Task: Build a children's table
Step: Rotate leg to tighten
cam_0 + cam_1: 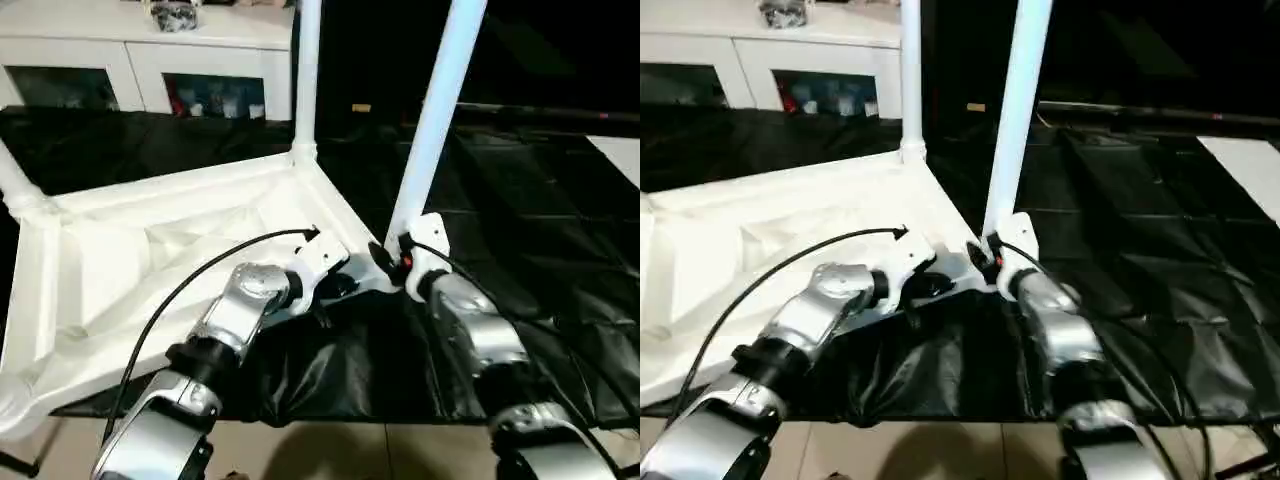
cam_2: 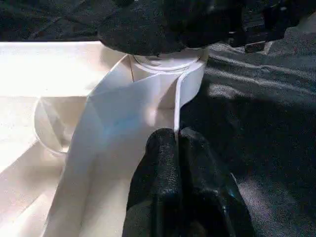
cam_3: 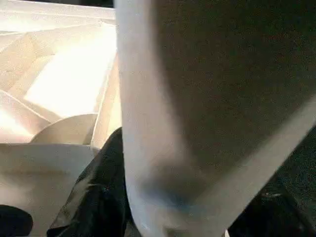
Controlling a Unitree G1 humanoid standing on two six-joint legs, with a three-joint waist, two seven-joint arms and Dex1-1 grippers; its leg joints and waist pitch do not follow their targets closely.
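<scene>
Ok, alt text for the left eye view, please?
The right pincer grips a white leg standing at the near corner of the upside-down white tabletop, while the shut left pincer holds the tabletop's rim. Another leg stands in the far corner.

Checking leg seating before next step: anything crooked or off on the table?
No. The leg the right hand grips at the near corner looks upright, like the far-corner leg; its slant is only the camera's perspective.

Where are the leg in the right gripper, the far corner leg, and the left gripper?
held leg [image 1: 432, 130], left eye view, mid-shaft.
far corner leg [image 1: 306, 70], left eye view, shaft above its socket.
left gripper [image 2: 177, 148], left wrist view, shut fingertips at the tabletop rim.
</scene>
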